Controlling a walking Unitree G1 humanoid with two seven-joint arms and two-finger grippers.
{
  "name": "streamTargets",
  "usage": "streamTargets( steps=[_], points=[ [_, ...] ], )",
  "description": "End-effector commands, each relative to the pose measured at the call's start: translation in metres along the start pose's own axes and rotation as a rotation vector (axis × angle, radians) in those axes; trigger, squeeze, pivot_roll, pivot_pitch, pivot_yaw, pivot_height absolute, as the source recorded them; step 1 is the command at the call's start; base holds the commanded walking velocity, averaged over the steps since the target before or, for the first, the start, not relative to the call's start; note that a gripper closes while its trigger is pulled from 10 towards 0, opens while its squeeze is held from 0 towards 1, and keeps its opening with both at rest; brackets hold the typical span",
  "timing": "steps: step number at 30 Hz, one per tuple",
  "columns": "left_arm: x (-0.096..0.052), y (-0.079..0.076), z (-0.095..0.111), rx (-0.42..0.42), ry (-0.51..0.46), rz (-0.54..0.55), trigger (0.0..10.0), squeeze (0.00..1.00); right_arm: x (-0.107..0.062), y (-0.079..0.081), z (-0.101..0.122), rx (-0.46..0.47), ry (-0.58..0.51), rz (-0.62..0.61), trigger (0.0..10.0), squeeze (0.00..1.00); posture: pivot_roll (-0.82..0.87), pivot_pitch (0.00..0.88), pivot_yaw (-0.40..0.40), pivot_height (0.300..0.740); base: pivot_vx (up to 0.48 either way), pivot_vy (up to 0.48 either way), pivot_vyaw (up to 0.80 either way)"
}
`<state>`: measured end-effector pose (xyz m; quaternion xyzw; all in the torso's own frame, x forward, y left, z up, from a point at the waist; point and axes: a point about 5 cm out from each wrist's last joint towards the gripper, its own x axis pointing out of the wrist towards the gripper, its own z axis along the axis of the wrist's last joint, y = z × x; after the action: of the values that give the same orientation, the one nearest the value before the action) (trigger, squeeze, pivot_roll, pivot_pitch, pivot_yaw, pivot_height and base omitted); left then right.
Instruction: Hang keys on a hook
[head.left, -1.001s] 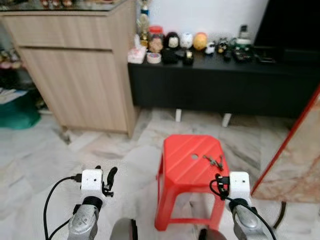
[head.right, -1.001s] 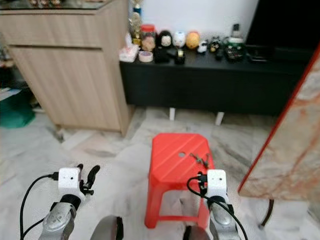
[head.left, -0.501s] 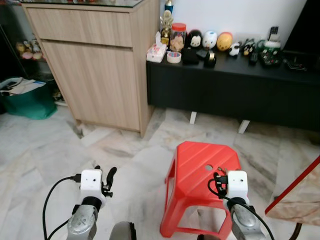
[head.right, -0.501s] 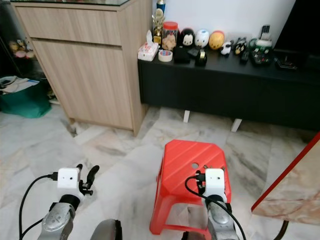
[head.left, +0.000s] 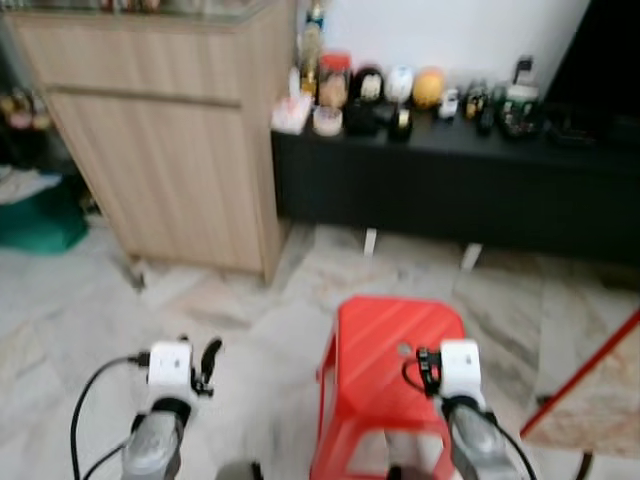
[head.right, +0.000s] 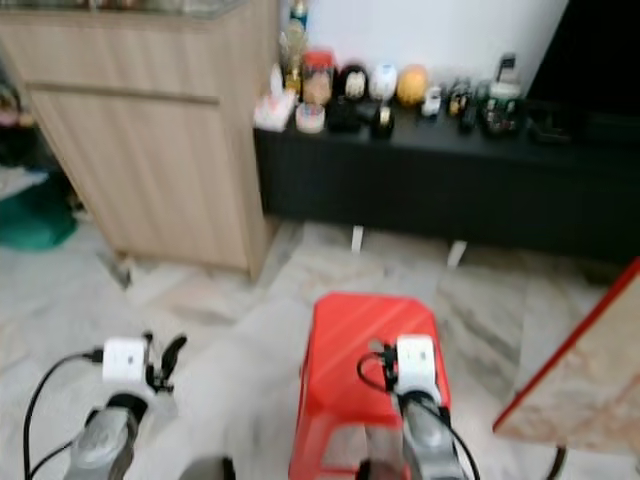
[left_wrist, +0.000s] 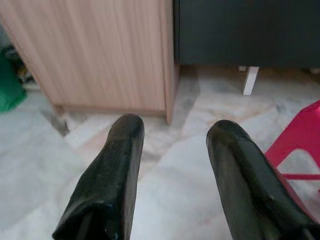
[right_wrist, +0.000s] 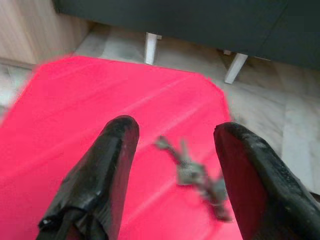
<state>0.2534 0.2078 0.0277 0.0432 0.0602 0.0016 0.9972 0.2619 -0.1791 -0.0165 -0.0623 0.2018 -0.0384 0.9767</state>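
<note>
Right gripper (right_wrist: 172, 165): fingers were found spread apart, nothing held; it was poised above the stool top, the keys lying between the fingers in the right wrist view, untouched.
Keys (right_wrist: 192, 172): lay flat on the stool top, toward its right side; blurred, so the number of keys could not be told.
Red stool (head.left: 385, 345): was seen at about 6 o'clock in the head view, directly under the right wrist.
Left gripper (left_wrist: 172, 170): fingers were likewise spread, empty, held over bare marble floor (head.left: 80, 310) at about 8 o'clock.
Change noted: against the frame half a second earlier, the whole head view had shifted and blurred; this was read as camera motion, not as movement of the stool. Both arms had kept their raised posture.
Wooden cabinet (head.left: 170, 150): at 10 o'clock, beyond the stool.
Black console (head.left: 450, 185): at 12 o'clock, small figurines ranged on top.
Hook: none was identified.
Meaning for task: pick-up was judged not yet begun; the right gripper was aligned for descent on the keys.
</note>
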Motion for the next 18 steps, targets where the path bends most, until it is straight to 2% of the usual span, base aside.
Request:
streamTargets(
  steps=[1,8,15,16,17,18],
  points=[
    [0.0,-0.005,0.0,-0.004,0.004,-0.021,10.0,0.0,0.0,-0.007,0.0,0.008,0.006,-0.029,10.0,0.0,0.03,0.0,-0.025,0.617,0.289,0.0,0.0],
    [0.0,-0.006,0.0,0.001,0.002,-0.023,10.0,0.0,0.001,-0.006,-0.001,-0.003,0.021,-0.019,10.0,0.0,0.03,0.0,-0.025,0.617,0.282,0.0,0.0],
    [0.0,-0.007,-0.001,0.0,0.008,-0.028,10.0,0.0,0.0,-0.007,-0.008,-0.036,0.075,-0.009,10.0,0.0,0.02,0.0,-0.02,0.617,0.0,0.0,0.0],
    [0.001,-0.008,-0.002,0.003,0.017,-0.034,10.0,0.0,0.0,-0.001,-0.012,-0.158,0.106,0.084,10.0,0.0,0.02,0.0,-0.019,0.617,0.0,0.0,0.0],
    [0.001,-0.008,-0.002,0.003,0.018,-0.035,10.0,0.0,0.0,-0.001,-0.012,-0.21,0.107,0.103,10.0,0.0,0.02,0.0,-0.018,0.617,0.0,0.0,0.0],
    [0.001,-0.008,-0.002,0.003,0.018,-0.035,10.0,0.0,0.0,-0.001,-0.012,-0.21,0.107,0.103,10.0,0.0,0.02,0.0,-0.018,0.617,0.0,0.0,0.0]
  ],
)
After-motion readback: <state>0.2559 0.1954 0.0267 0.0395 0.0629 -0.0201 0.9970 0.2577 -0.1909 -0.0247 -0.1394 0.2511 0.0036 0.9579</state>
